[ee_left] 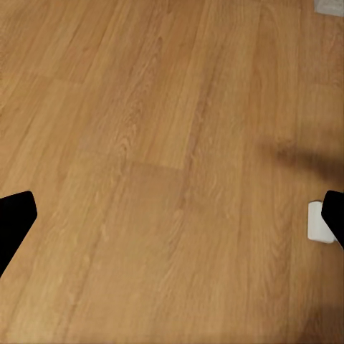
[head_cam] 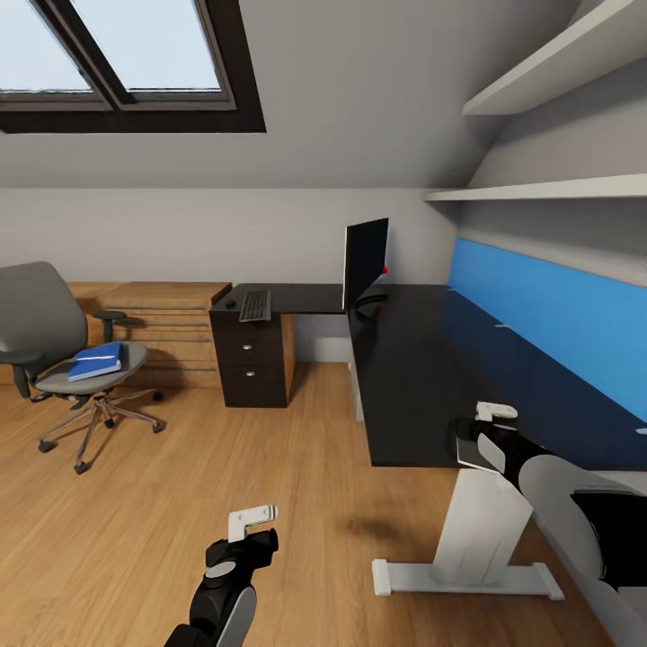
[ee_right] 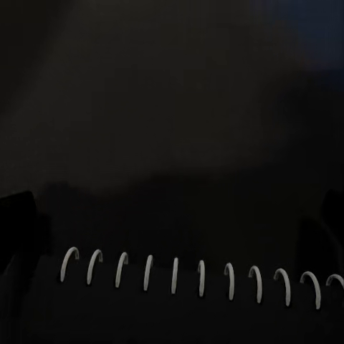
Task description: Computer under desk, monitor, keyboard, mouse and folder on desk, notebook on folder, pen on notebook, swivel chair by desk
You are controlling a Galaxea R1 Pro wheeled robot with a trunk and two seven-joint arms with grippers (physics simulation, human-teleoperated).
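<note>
Right gripper (head_cam: 490, 429) over counter (head_cam: 422, 377) near edge; jaws spread around black spiral-bound notebook (ee_right: 179, 287), contact unclear. Left gripper (head_cam: 252, 530) wide open, empty, above wood floor (ee_left: 158, 158). Blue folder (head_cam: 95, 360) on swivel chair (head_cam: 54, 350); keyboard (head_cam: 255, 305) beside monitor (head_cam: 365, 261). Advice: move folder to counter before stacking notebook.

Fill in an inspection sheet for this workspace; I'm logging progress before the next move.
Surface: desk glossy black, mostly bare.
Job's things: monitor and keyboard on the desk; folder on the swivel chair, apart from the desk.
Clutter: nothing seen.
Pincers: left pincer open above the floor; right pincer over the desk's near edge, spiral binding close before it, grip unclear.
Cables: nothing seen.
Surroundings: wood floor, low wood cabinet, wall shelves, skylight.
</note>
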